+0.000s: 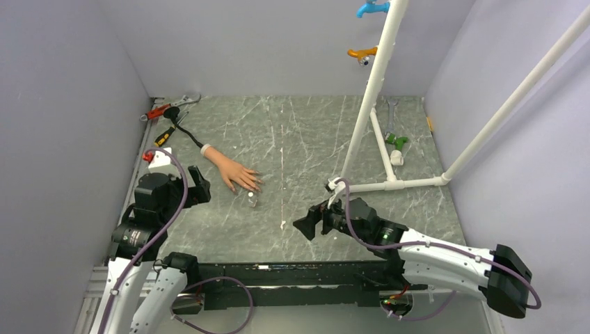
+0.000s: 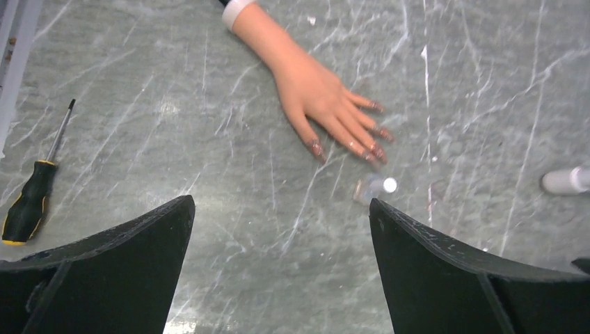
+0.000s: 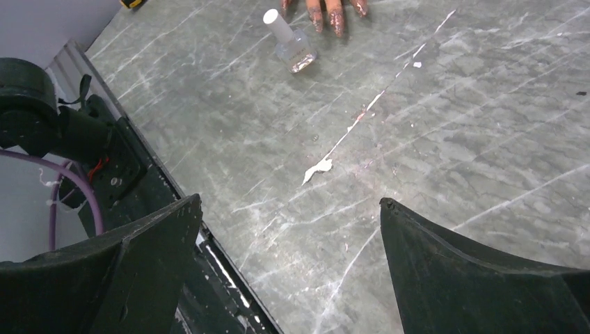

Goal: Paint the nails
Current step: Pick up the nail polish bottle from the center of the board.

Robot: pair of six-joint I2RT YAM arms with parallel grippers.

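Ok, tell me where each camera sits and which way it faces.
Top external: above and behind, looking down on the grey marbled table; left arm and right arm show.
Left wrist: looks down past the open left pincer at the flesh-coloured mannequin hand.
Right wrist: low, looks across the table past the open right pincer.
Shared: both wrist views show the small clear white-capped bottle by the hand's fingertips.

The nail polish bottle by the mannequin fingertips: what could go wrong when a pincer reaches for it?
1. The nail polish bottle stands upright and slim; the wide-open right pincer, arriving off-centre, could tip it.
2. It stands very close to the nails of the mannequin hand, so a pincer finger might shove the hand out of place.
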